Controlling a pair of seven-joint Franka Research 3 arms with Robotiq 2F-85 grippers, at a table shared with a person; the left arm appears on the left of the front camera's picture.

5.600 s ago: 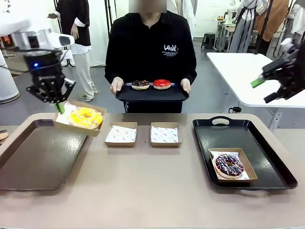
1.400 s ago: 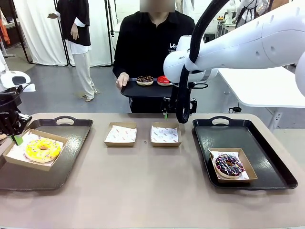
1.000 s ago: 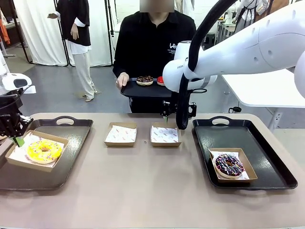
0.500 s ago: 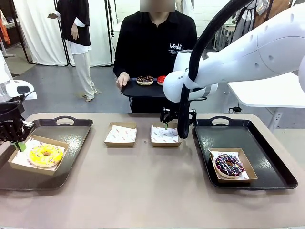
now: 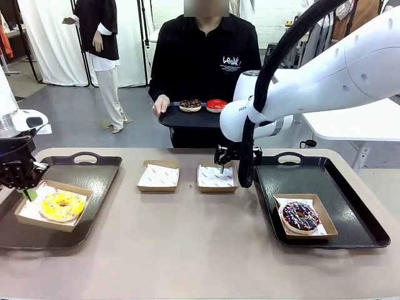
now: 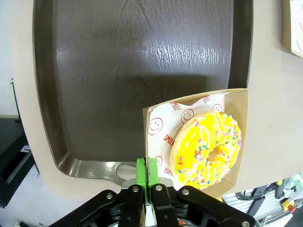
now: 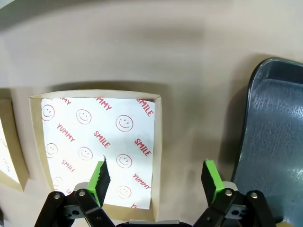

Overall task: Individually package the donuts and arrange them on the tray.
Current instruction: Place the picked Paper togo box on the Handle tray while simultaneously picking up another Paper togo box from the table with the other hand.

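Observation:
My left gripper [image 5: 26, 192] [image 6: 147, 171] is shut on the rim of a cardboard box holding the yellow donut [image 5: 61, 205] [image 6: 208, 149]. The box is at the near right of the left tray [image 5: 94, 181]; whether it rests on the tray I cannot tell. My right gripper [image 5: 220, 167] [image 7: 156, 177] hangs open just above an empty paper-lined box [image 5: 217, 177] [image 7: 97, 142]. A sprinkled chocolate donut [image 5: 300, 215] sits boxed on the right tray [image 5: 353, 206]. The person holds a small black tray [image 5: 187, 117] with a chocolate donut [image 5: 190, 105] and a red donut [image 5: 216, 105].
A second empty lined box [image 5: 158, 175] lies left of the one under my right gripper. My right arm [image 5: 325, 69] reaches across from the right, over the table's far side. The table's near edge is bare. A white table [image 5: 350, 119] stands behind at right.
My left gripper has brought the yellow donut's box lower and to the left on the left tray. My right gripper has come down and nearer, over the right empty box.

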